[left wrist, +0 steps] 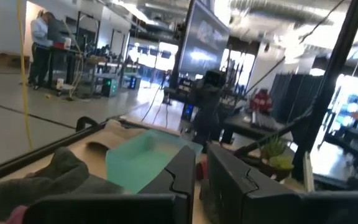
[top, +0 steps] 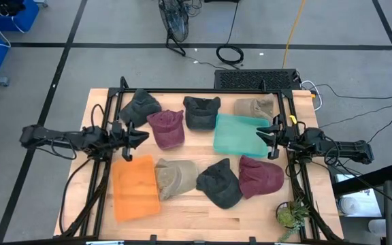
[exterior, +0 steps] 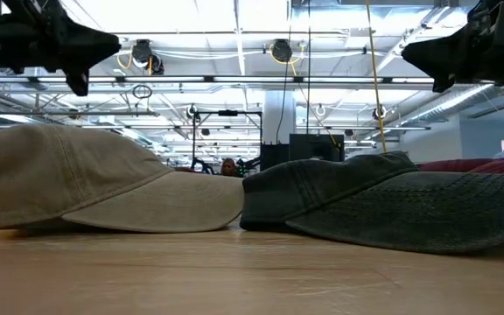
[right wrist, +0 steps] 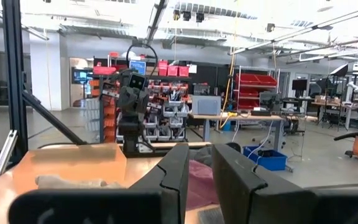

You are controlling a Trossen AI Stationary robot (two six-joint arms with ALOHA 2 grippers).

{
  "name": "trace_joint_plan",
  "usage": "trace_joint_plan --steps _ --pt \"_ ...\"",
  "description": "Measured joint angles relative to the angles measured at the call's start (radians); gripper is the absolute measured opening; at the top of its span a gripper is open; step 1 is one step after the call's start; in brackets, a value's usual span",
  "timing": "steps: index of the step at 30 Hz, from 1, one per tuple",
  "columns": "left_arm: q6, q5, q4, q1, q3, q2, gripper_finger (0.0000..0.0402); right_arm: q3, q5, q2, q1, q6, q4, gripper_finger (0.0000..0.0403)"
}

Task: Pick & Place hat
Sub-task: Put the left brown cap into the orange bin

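Note:
Several hats lie flat on the wooden table. In the far row are a dark grey hat (top: 141, 105), a maroon one (top: 167, 128), a dark one (top: 201, 111) and a tan one (top: 255, 107). In the near row are a tan hat (top: 177, 178) (exterior: 86, 188), a dark hat (top: 220, 182) (exterior: 383, 197) and a maroon hat (top: 260, 175). My left gripper (top: 140, 135) (left wrist: 201, 158) hovers at the table's left side, level and slightly open, holding nothing. My right gripper (top: 265, 133) (right wrist: 201, 155) hovers at the right side, also slightly open, holding nothing.
A teal bin (top: 240, 134) stands at the right, between the rows, just in front of my right gripper. An orange bin (top: 135, 187) stands at the near left. A small green plant (top: 291, 214) sits at the near right corner. A black frame (top: 203, 92) borders the table.

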Motion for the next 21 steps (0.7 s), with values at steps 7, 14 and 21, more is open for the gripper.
trace_joint_plan --steps 7,14,21 --pt "0.058 -0.001 -0.002 -0.002 0.104 0.242 0.0047 0.000 0.002 0.000 0.000 -0.024 0.017 0.0060" --pt "0.096 -0.008 0.004 0.000 0.173 0.445 0.0100 0.000 0.000 0.035 0.000 0.046 0.010 0.0089" --pt "0.037 0.019 -0.003 0.002 0.250 0.592 0.0227 0.041 -0.026 0.126 0.000 0.132 0.017 0.0142"
